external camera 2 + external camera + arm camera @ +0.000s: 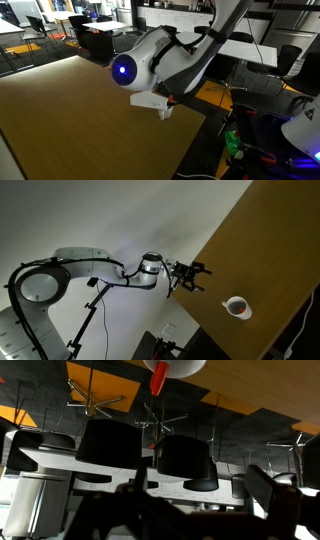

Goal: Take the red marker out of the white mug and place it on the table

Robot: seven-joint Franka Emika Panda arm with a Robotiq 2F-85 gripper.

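Claw (199, 278) spread, empty, apart from white mug (245, 310) — red marker (158, 378) inside mug, on table (260, 240).

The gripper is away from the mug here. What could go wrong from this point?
1. The red marker is thin and sits inside the white mug. The open gripper might catch the rim and tip or drag the mug instead.
2. The mug stands on the table not far from an edge, so a knock might push it off.
3. In an exterior view the arm hides the mug, so alignment may be hard to judge.
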